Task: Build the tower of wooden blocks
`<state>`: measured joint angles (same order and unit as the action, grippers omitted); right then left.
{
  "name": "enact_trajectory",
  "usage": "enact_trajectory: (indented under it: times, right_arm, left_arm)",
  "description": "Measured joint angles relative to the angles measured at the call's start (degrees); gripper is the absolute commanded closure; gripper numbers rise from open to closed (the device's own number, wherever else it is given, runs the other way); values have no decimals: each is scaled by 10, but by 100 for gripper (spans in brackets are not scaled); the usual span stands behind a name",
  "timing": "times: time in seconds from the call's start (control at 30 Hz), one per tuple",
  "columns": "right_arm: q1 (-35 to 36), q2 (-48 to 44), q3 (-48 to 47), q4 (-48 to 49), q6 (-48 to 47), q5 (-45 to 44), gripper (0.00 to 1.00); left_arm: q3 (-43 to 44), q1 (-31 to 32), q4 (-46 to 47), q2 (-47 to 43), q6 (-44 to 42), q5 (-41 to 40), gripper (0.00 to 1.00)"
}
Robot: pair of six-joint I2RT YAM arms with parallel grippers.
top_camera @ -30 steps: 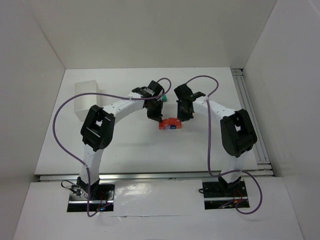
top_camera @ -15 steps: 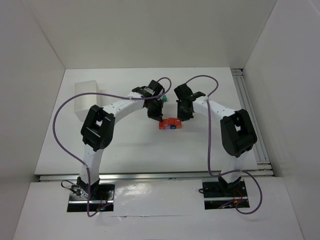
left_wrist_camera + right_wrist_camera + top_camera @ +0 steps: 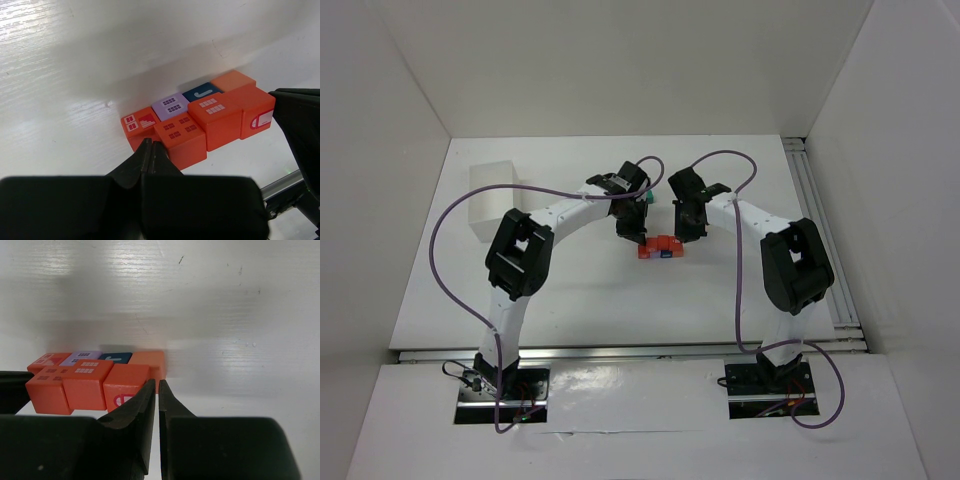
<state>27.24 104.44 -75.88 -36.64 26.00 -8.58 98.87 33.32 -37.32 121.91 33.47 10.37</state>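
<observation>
The wood blocks [image 3: 661, 246] sit in a tight cluster mid-table. In the left wrist view the bottom row is red [image 3: 136, 121], purple [image 3: 170, 104], dark blue [image 3: 201, 92] and orange [image 3: 233, 80]; three orange-red blocks [image 3: 218, 118] sit on top. The same cluster shows in the right wrist view [image 3: 89, 380]. My left gripper [image 3: 634, 234] is shut and empty, its tips [image 3: 151, 145] at the cluster's left end. My right gripper [image 3: 689, 230] is shut and empty, its tips [image 3: 155, 385] at the right end. A teal block [image 3: 646, 199] lies behind the left wrist.
A white rectangular tray [image 3: 492, 198] stands at the back left. A metal rail [image 3: 817, 215] runs along the right side of the table. White walls enclose the table on three sides. The right gripper's black finger [image 3: 300, 127] shows at the right of the left wrist view.
The left arm has edged slightly to the right, toward the blocks. The right arm and the blocks have not visibly moved.
</observation>
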Motion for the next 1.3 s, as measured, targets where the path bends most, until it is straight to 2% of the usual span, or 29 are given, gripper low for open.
enact_trajectory:
  times: [0.5, 0.83, 1.3]
  right_arm:
    - [0, 0, -28, -13, 0, -30, 86]
    - [6, 34, -136, -20, -1, -23, 86]
    - [27, 75, -137, -18, -2, 19, 86]
  left_arm:
    - [0, 0, 0, 0, 0, -11, 100]
    - [-17, -4, -1, -15, 2, -38, 100]
    - [-90, -76, 11, -110, 28, -61, 100]
